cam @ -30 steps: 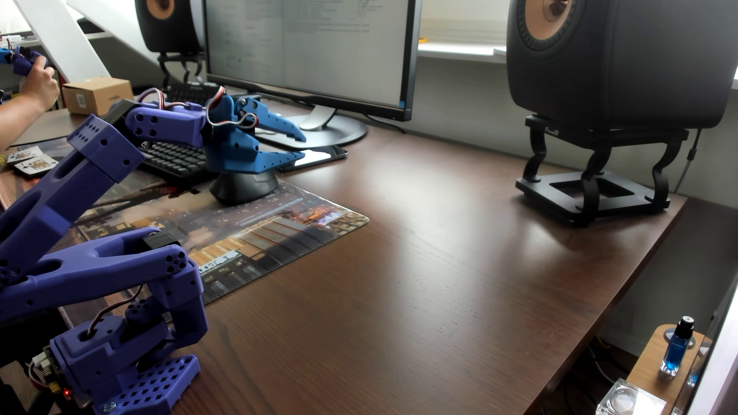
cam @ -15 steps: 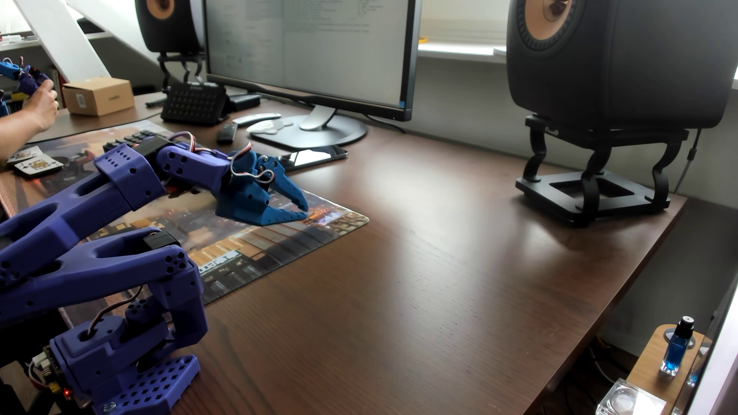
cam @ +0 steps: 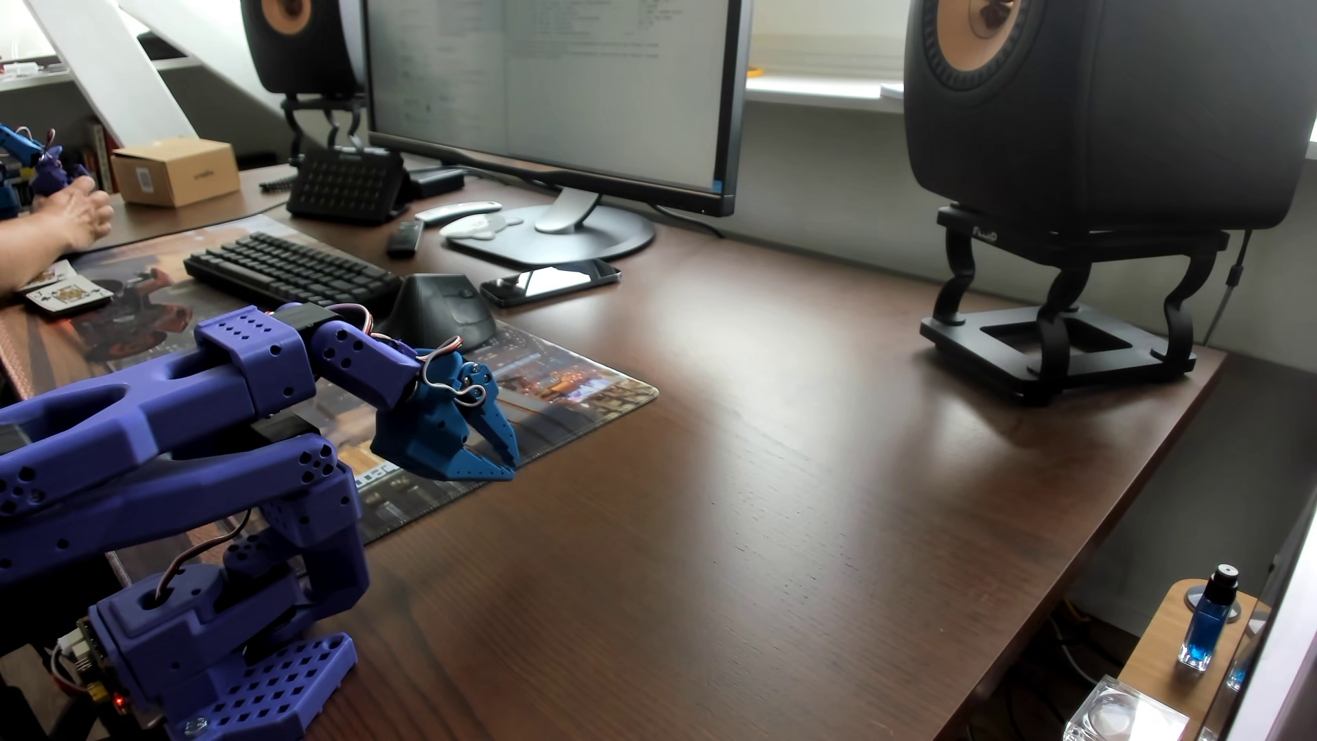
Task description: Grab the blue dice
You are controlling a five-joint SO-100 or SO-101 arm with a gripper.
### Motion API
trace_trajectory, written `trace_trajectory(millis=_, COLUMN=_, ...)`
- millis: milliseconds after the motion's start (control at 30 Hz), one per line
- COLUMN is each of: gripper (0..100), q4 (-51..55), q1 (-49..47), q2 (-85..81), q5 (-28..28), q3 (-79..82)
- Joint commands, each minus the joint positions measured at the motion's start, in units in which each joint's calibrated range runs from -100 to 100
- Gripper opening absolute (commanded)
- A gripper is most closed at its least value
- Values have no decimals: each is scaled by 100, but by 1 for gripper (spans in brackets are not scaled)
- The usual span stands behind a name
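other view: the claw is held low over the desk mat's edge, jaws narrowly parted, nothing gripped. no blue dice can be found; a blind closure could be wasted. the blue bottle, far right, might be mistaken for it.

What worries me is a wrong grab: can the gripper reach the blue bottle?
Probably not: the blue bottle stands on a wooden shelf beyond the desk's edge, far from the gripper, which hangs over the mat's edge.
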Motion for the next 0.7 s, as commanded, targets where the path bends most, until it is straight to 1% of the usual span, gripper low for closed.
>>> trace_trajectory(millis=0, gripper=2, q4=-154, q1=-79, q2=-81, q5=23, q3=-25)
trace_trajectory(millis=167, gripper=2, q4=-94, q1=-71, q2=-541, q5=23, q3=138)
trace_trajectory(millis=367, gripper=2, q4=-69, q1=35, q2=-2299, q5=-9, q3=825)
trace_trajectory(millis=667, gripper=2, q4=-69, q1=19, q2=-2291, q5=23, q3=816)
